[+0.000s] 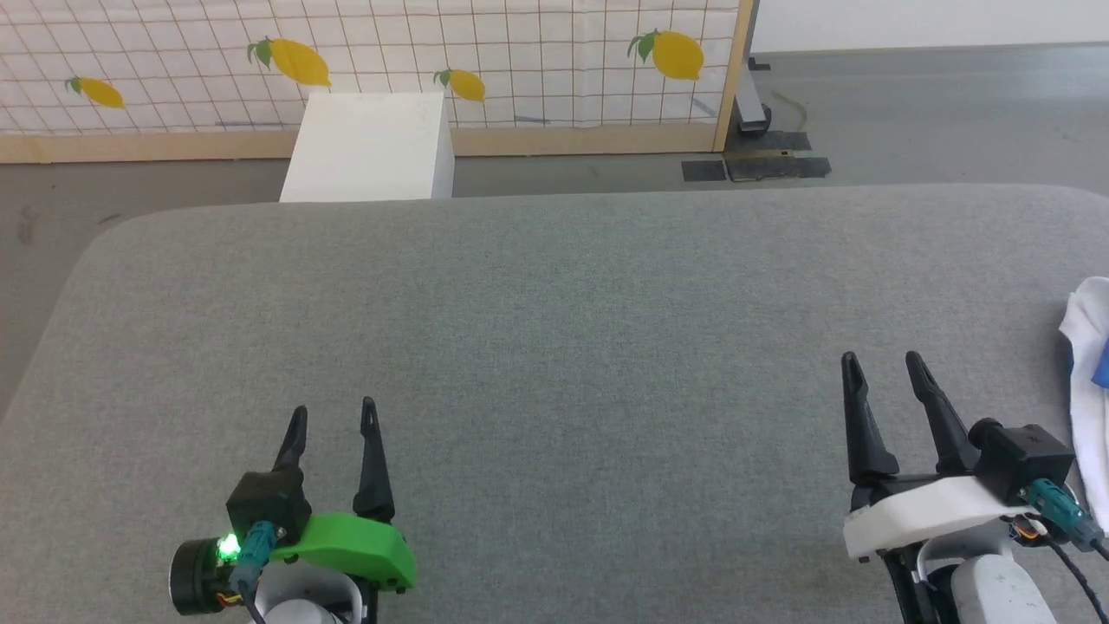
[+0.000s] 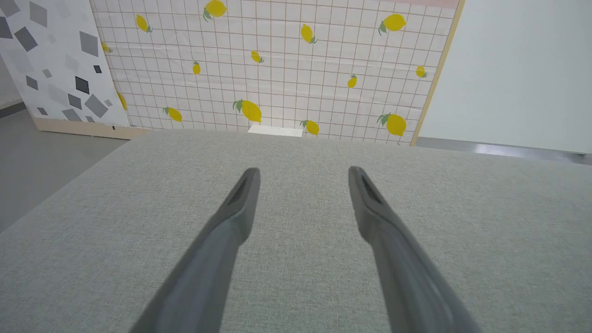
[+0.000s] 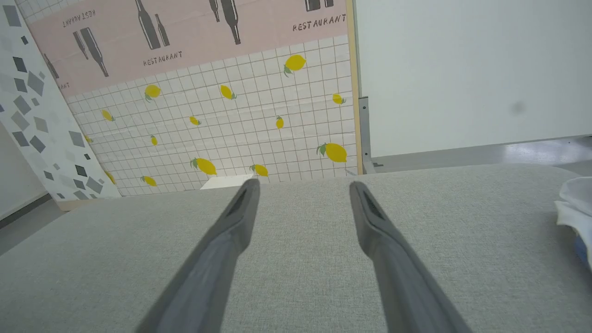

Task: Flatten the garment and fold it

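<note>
Right claw (image 3: 304, 185): two long dark-grey fingers, spread wide, nothing between them, over grey woven fabric surface (image 3: 462, 231). Crumpled white cotton garment with blue patch (image 3: 576, 203): on surface, right edge, apart from claw. Backdrop: white grid-tiled panel with yellow lemons (image 3: 231, 129).

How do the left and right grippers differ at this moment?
The left gripper has a green housing with a lit green lamp; the right gripper has a white housing. The left gripper stands over bare grey surface, while the right gripper stands beside the garment, not touching it. Both are open and empty.
</note>
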`<state>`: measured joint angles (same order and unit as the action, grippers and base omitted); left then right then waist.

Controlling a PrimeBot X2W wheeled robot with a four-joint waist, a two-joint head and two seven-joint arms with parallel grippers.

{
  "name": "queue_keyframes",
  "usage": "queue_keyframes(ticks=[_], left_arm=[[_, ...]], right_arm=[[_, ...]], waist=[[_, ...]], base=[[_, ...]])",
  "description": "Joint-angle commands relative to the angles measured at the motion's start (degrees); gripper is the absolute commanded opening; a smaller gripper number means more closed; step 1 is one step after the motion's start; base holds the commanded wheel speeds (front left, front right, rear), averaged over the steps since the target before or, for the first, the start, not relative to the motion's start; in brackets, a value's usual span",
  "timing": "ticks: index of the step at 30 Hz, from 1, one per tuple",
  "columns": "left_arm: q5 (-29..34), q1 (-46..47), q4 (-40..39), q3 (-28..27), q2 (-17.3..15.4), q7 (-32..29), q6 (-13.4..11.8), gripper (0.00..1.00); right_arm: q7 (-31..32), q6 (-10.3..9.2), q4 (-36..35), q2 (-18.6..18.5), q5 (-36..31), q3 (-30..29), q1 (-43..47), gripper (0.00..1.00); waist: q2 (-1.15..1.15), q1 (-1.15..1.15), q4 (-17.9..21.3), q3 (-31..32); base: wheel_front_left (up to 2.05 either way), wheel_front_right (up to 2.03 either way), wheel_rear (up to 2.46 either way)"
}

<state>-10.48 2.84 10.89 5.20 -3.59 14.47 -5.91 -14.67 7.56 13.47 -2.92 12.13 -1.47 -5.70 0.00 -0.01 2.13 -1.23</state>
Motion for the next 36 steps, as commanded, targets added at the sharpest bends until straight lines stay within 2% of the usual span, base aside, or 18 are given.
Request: queue_keyframes(ticks=[1, 6, 7, 36], left_arm=[[-0.3, -0.5, 0.1, 0.0, 0.2, 0.4, -0.3, 1.00], [-0.1, -0.1, 0.3, 0.1, 0.2, 0.5, -0.1, 1.00], [0.0, 0.0, 0.3, 0.0, 0.0, 0.0, 0.0, 0.00], [2.2, -0.6, -2.0, -1.0, 0.2, -3.0, 1.2, 0.00]], right_arm=[[-0.3, -0.08, 0.1, 0.0, 0.3, 0.2, 0.7, 1.00], [-0.3, -0.08, 0.1, 0.0, 1.1, 0.3, 0.7, 1.00], [0.0, 0.00, 0.1, 0.0, 0.6, 0.1, 0.0, 0.00], [3.0, -0.02, -2.7, 0.0, -2.0, 0.3, 1.2, 0.00]], waist=[[0.00, 0.01, 0.0, -0.1], [0.00, 0.01, 0.0, -0.4], [0.00, 0.01, 0.0, -0.4], [0.00, 0.01, -0.5, 0.0]], base=[[0.00, 0.00, 0.00], [0.00, 0.00, 0.00], [0.00, 0.00, 0.00], [0.00, 0.00, 0.00]])
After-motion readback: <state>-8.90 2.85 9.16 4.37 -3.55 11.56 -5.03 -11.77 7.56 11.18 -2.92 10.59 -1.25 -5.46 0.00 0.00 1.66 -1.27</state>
